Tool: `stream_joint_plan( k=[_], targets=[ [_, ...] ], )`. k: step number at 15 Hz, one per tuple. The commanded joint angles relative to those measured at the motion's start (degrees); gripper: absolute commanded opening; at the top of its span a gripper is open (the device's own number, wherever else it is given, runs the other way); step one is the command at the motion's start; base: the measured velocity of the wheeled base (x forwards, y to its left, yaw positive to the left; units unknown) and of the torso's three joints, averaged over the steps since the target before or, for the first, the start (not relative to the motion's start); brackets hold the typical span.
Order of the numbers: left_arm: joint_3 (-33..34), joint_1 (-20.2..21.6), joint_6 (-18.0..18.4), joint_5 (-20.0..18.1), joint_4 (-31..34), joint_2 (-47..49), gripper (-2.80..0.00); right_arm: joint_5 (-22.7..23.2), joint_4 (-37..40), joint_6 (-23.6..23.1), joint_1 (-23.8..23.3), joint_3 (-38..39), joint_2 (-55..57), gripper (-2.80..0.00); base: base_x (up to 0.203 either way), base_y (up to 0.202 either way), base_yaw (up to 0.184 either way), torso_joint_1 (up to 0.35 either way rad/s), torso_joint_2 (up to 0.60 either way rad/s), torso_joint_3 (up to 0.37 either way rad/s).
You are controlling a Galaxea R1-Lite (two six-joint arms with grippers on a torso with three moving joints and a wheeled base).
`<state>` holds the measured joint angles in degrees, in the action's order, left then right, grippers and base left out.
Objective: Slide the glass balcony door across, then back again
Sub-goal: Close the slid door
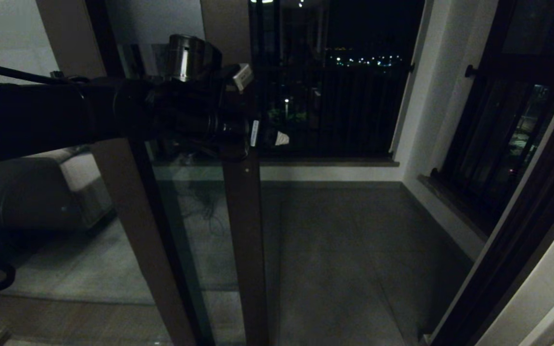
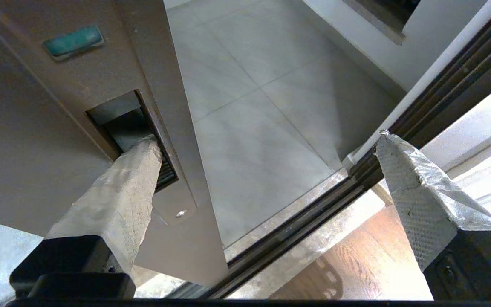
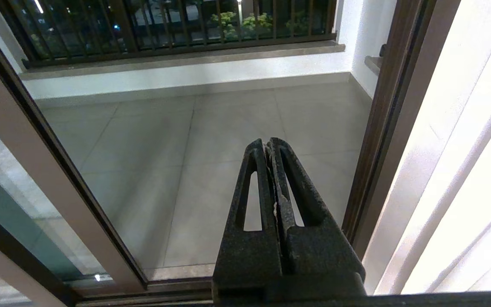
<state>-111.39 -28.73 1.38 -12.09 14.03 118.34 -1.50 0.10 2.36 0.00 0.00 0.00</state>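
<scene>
Your left gripper (image 2: 267, 145) is standing spread wide, holding nothing; one taped fingertip (image 2: 145, 149) is sitting inside the recessed handle (image 2: 143, 140) of the glass balcony door (image 1: 243, 206), the other is hanging free over the floor track (image 2: 296, 230). In the head view your left arm (image 1: 113, 110) is covering the handle and the gripper itself. The door's edge stile is running upright, floor to ceiling, left of the open gap to the balcony floor (image 1: 344, 250); its top is cut off. Your right gripper (image 3: 269, 147) is idling pressed together, facing the balcony.
</scene>
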Motion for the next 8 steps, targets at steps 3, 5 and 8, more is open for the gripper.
stream_joint_plan(
  k=[3, 5, 8],
  targets=[
    [-0.41, -0.8, 0.12, -0.39, -0.14, 1.1, 0.0, 0.01, -0.02, 0.01, 0.0, 0.0, 0.0, -2.8, 0.0, 0.0, 0.0, 0.0, 0.0, 0.0],
    [-0.35, -0.8, 0.12, -0.48, -0.14, 1.1, 0.0, 0.01, -0.02, 0.01, 0.0, 0.0, -0.09, -2.8, 0.0, 0.0, 0.0, 0.0, 0.0, 0.0],
    [-0.34, -1.24, 0.12, -0.3, -0.14, 1.19, 0.0, -0.08, -0.02, 0.01, 0.0, 0.0, 0.0, -2.8, 0.0, 0.0, 0.0, 0.0, 0.0, 0.0]
  ],
)
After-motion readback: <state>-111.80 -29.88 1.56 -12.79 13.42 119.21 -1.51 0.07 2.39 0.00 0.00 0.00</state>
